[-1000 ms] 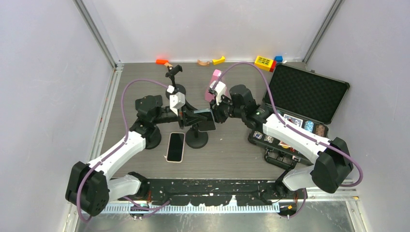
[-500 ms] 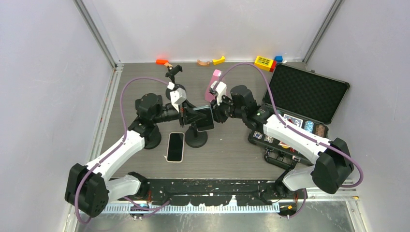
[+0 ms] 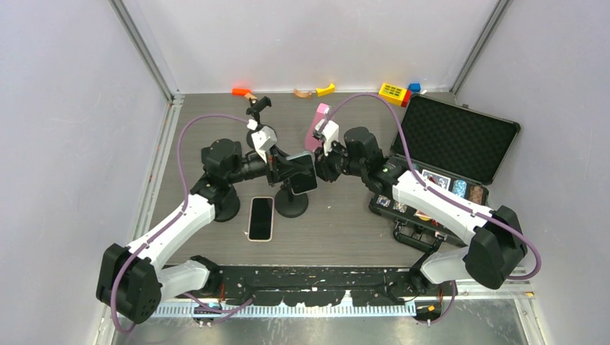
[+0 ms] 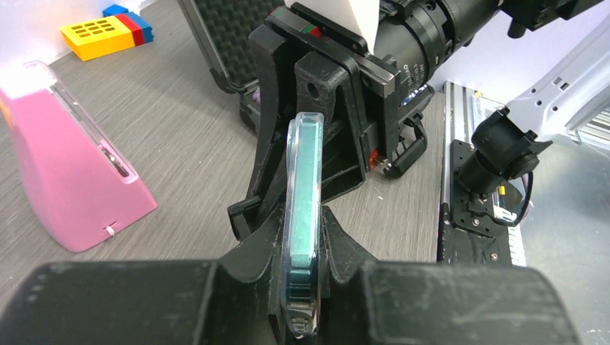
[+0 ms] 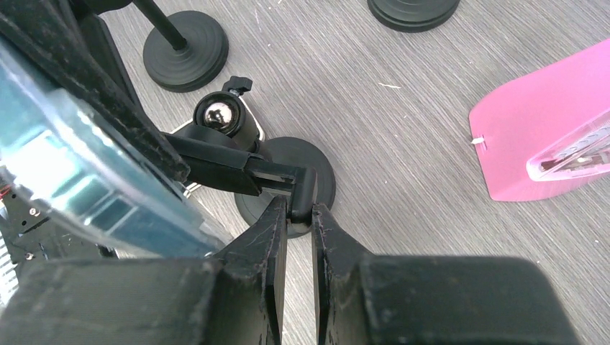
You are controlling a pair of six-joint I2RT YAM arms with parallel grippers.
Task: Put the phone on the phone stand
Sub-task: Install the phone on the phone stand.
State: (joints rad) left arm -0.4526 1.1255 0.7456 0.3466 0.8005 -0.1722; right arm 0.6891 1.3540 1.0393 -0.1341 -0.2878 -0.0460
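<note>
Bench (image 3: 345, 233) seen from above: grey wood-grain, both arms meeting near its middle. On the L, your L arm reaches in. Your L pincer (image 4: 301, 248) is squeezed narrow on a phone (image 4: 302, 172), teal w/ a clear case, gripped at one end and turned edge-on to the wrist cam. That phone is up off the bench, above the phone stand (image 3: 292, 206) w/ its round black base, btwn the two pincers. Can't tell if it sits in the stand's clamp. A 2nd dark phone (image 3: 260, 218) lies flat just L of that base. Farther back, another black stand (image 3: 260, 108) stands upright. Centre-back, a pink wedge holder (image 3: 317, 123) stands on the bench. Moving R, your R pincer (image 5: 298, 210) is closed tight on the tip of the stand's clamp arm (image 5: 230, 167), near its shiny ball joint (image 5: 218, 118). Far R, an open black case (image 3: 454, 140), foam-lined lid up. Small coloured blocks (image 3: 393, 93) sit along the back wall.
</note>
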